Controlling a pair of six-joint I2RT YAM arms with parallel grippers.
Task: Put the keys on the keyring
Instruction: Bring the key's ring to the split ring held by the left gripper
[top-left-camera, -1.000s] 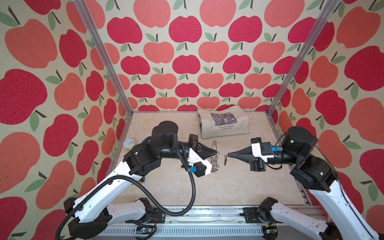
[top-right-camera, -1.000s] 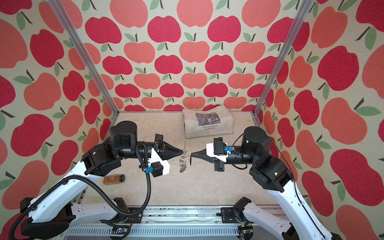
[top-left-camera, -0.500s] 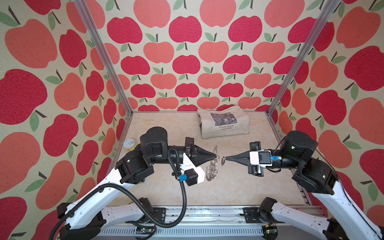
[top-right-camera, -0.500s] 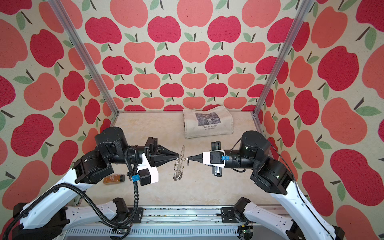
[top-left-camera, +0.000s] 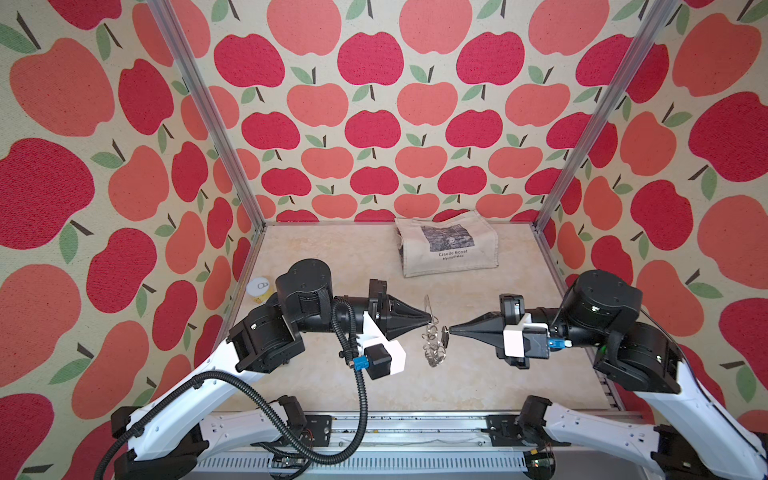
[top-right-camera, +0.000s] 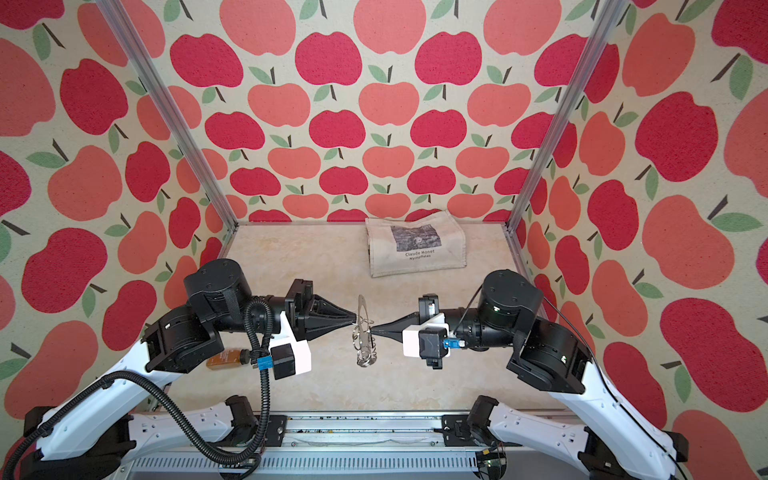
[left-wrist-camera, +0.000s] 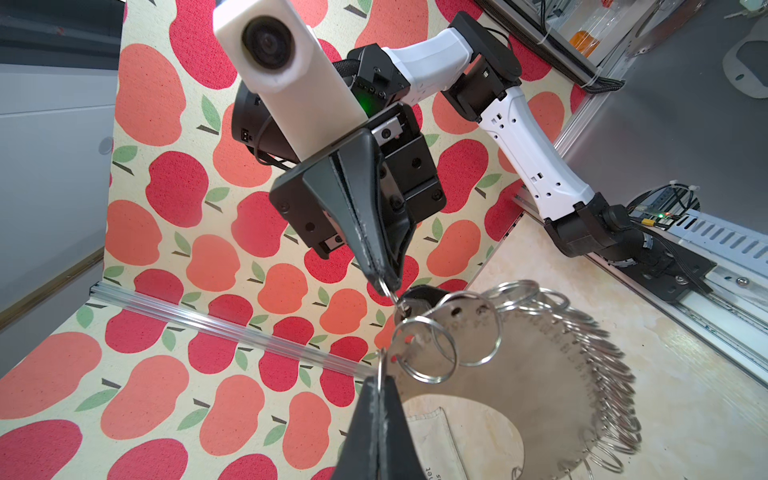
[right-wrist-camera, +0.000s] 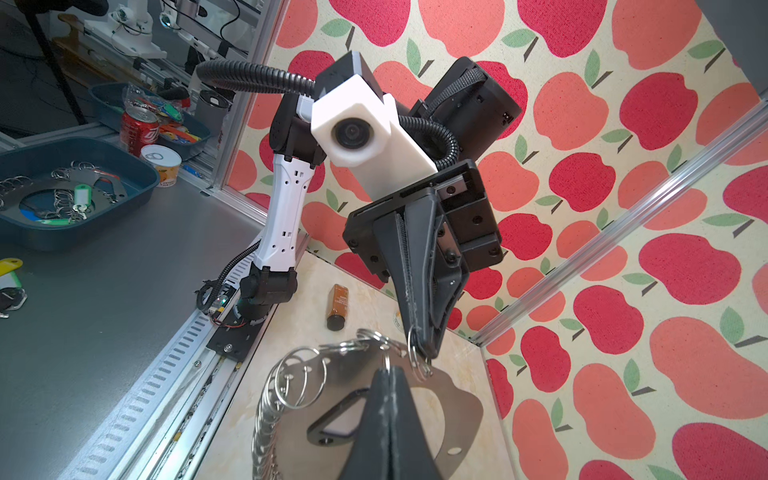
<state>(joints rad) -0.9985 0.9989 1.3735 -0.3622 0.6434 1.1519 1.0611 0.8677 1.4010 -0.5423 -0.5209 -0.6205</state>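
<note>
Grey crescent keyring, ring-fringed, pinched by closed left gripper; closed right gripper pinches black-tagged keys.

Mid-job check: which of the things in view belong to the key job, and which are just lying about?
Part of the job:
- keyring, a rim ring pinched by the left gripper
- keys, held by the right gripper right beside the keyring

Just lying about:
- tote bag, at the back of the table
- yellow can, by the left wall
- brown bottle, under the left arm

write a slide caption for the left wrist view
Left fingers pinch a keyring ring; right fingers hold the keys beside it.
</note>
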